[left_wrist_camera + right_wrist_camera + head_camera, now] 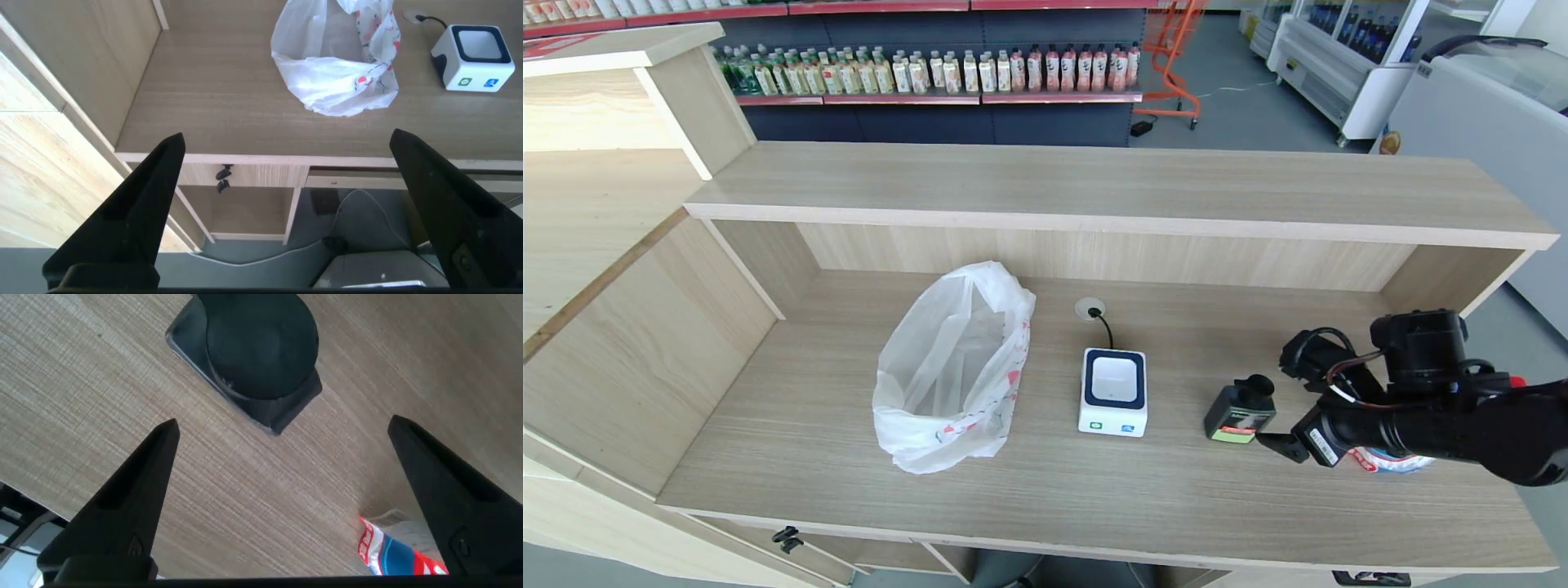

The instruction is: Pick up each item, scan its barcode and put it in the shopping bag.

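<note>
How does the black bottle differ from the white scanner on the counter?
The black bottle is dark with a round cap; the scanner is a white square box with a dark-framed top. The scanner has a black cable going into the counter; the bottle has none. Both stand on the counter, apart.

Blk bottle [253, 351] near spread R gripper [283, 423]

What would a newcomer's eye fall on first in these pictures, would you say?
Probably the white bag, lying open on the counter to the left of the scanner. Next comes the right gripper, open, close by a dark bottle that stands to the right of the scanner.
</note>
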`<state>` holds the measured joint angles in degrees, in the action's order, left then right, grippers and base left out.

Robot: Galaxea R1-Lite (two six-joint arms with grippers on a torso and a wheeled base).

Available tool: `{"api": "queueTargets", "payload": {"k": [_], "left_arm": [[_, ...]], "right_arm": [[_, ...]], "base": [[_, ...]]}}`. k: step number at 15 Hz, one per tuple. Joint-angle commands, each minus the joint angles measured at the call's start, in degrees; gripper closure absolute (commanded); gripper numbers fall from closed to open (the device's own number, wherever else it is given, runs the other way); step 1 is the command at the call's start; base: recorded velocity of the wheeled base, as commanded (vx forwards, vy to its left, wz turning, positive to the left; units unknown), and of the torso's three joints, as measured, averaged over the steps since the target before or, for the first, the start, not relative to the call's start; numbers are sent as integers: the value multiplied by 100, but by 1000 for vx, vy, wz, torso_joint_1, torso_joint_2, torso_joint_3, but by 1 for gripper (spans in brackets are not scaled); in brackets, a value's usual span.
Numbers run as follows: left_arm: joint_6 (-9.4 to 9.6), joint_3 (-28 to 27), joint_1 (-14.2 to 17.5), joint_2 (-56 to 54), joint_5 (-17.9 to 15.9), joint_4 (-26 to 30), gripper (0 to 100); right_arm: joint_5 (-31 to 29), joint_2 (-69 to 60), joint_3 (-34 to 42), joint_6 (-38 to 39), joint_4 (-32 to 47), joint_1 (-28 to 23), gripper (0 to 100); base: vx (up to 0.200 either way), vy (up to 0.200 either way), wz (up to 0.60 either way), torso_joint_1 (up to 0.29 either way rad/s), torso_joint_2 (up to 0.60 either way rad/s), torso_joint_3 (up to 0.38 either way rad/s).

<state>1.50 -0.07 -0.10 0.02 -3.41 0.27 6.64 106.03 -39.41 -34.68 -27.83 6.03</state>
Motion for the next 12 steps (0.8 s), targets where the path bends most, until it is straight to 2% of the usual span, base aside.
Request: {"api": "queueTargets", "payload": {"k": [1,8,11,12], "left_arm": [[-1,-1,1,-2,-1,0,0],[-1,-1,1,-2,-1,0,0],[-1,-1,1,-2,-1,0,0],[-1,-1,1,-2,-1,0,0]], "right_arm": [[39,365,-163,5,-73,170,0],[118,998,-585,14,-416,504,0],[399,1244,-647,49,-785,583,0],[469,1262,-664,49,-794,592,100]], "base": [[0,0,0,0,0,0],[0,0,0,0,0,0],[0,0,0,0,0,0],[0,0,0,0,0,0]]}}
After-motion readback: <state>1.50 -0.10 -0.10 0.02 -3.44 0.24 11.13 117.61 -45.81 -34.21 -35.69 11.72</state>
